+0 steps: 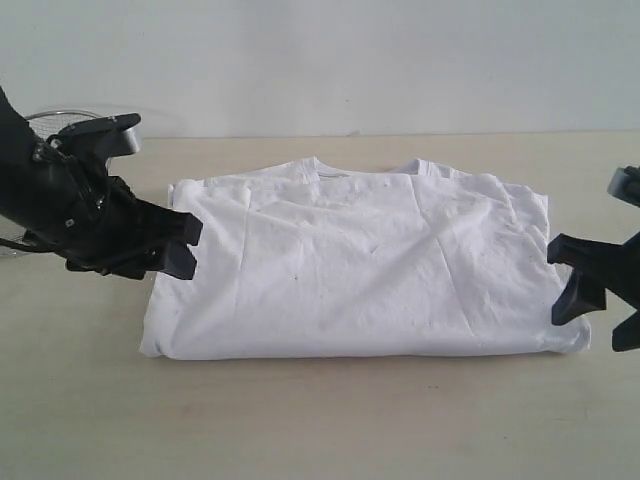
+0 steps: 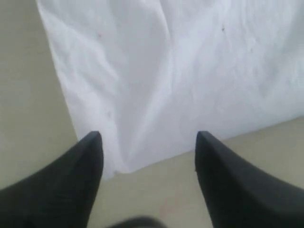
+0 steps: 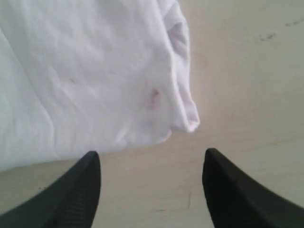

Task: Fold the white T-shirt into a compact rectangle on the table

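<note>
Pale wood-grain table runs up to a plain light wall, with a wire basket half hidden behind the left arm. At the table's middle lies the white T-shirt, plain side up and already doubled into a broad, flat band. Its neckline sits at the far edge, a smooth fold runs along the near edge, and no sleeve sticks out. Its long axis runs left to right across the exterior view, the collar pointing away toward the wall.

The left gripper hangs just at the shirt's left end, its jaws partly open and holding nothing. The right gripper sits at the right end in the same way, jaws apart and empty, a loose corner of cloth just ahead of them.

The shirt looks part-folded, with the crosswise fold left to do. The next move probably calls for pinching every layer at one short end and carrying it over to the other, keeping the edges square.
</note>
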`<state>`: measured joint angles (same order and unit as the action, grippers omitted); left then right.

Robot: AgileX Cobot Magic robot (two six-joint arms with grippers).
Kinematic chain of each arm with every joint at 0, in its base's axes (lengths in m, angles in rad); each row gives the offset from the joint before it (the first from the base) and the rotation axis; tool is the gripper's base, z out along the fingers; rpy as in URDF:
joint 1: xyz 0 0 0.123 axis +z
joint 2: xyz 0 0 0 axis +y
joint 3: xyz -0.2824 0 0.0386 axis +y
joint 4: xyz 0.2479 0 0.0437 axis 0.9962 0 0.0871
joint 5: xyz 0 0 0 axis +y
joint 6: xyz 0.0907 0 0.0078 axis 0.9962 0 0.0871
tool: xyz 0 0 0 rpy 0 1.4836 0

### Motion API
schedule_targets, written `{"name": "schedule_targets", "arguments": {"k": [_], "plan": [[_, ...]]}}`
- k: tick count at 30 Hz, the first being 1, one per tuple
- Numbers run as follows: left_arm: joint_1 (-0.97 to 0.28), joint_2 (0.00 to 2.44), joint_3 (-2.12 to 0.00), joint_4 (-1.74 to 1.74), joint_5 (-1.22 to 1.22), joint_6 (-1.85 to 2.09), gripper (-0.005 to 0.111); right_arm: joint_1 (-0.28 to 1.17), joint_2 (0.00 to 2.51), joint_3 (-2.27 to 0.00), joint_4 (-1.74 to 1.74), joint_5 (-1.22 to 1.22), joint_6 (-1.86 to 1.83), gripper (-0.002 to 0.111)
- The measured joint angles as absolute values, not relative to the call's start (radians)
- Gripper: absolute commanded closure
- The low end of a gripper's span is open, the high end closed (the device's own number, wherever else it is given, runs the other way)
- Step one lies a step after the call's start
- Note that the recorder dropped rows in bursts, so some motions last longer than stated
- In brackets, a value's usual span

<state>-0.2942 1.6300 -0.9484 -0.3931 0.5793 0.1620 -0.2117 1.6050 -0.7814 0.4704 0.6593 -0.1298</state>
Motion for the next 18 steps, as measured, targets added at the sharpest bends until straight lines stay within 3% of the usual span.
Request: {"name": "schedule_targets", "arguments": {"k": [7,18], "plan": [[-0.319,1.696,-0.957,-0.393,0.515,0.173,0.052,-0.353,1.61,-0.719,0.704,0.687,-0.319,0.053],[-0.319,1.744,-0.974,-0.397,0.498,0.177,0.052,-0.37,1.726,-0.691,0.929,0.679,-0.573,0.053]]}}
